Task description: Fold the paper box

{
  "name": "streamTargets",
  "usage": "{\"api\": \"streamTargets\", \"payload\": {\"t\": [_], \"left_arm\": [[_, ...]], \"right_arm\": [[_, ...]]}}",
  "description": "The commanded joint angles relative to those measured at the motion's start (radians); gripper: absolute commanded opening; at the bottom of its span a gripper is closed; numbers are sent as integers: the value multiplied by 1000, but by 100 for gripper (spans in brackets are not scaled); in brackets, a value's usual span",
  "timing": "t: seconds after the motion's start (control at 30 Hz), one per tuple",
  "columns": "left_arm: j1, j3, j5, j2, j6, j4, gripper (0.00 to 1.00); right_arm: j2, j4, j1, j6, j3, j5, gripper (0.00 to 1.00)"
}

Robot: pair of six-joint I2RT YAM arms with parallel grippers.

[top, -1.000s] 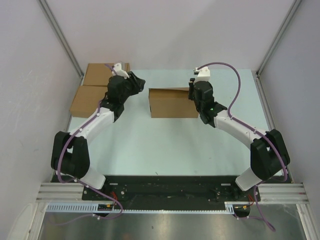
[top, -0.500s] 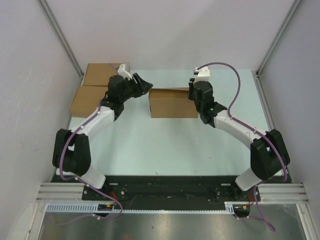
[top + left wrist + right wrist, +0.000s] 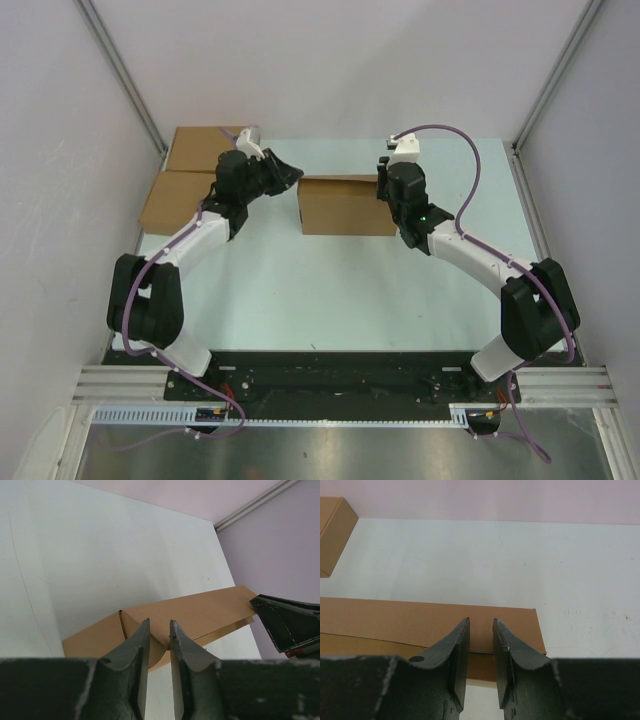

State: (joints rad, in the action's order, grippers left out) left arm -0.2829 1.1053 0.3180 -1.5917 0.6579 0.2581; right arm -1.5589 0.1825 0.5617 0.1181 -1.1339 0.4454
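Observation:
The paper box (image 3: 345, 205) is a tall-sided brown lidded box lying mid-table, its lid down with a thin seam along the front. My left gripper (image 3: 293, 177) is at the box's far left corner, jaws nearly together with the lid's corner between them. In the left wrist view the gripper (image 3: 159, 625) points at the box's (image 3: 200, 612) near corner. My right gripper (image 3: 385, 190) is at the box's right end. In the right wrist view the gripper (image 3: 481, 621) is over the lid (image 3: 395, 617), jaws nearly together and empty.
Two flat brown boxes (image 3: 205, 148) (image 3: 178, 200) lie at the back left beside the left wall; one shows in the right wrist view (image 3: 335, 527). Metal frame posts and white walls close the table on three sides.
My left gripper has swung right from beside the flat boxes to the paper box's left corner. The right arm and the box have not moved.

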Motion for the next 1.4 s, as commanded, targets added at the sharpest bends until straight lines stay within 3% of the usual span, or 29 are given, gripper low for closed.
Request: {"api": "streamTargets", "payload": {"t": [0.0, 0.7, 1.37], "left_arm": [[5, -28, 20, -22, -9, -25, 23], [8, -168, 9, -62, -35, 6, 24], [10, -208, -62, -157, -53, -31, 21]], "right_arm": [[-7, -77, 9, -1, -3, 7, 32], [-35, -86, 0, 37, 51, 30, 34], [-40, -84, -23, 49, 114, 41, 34]]}}
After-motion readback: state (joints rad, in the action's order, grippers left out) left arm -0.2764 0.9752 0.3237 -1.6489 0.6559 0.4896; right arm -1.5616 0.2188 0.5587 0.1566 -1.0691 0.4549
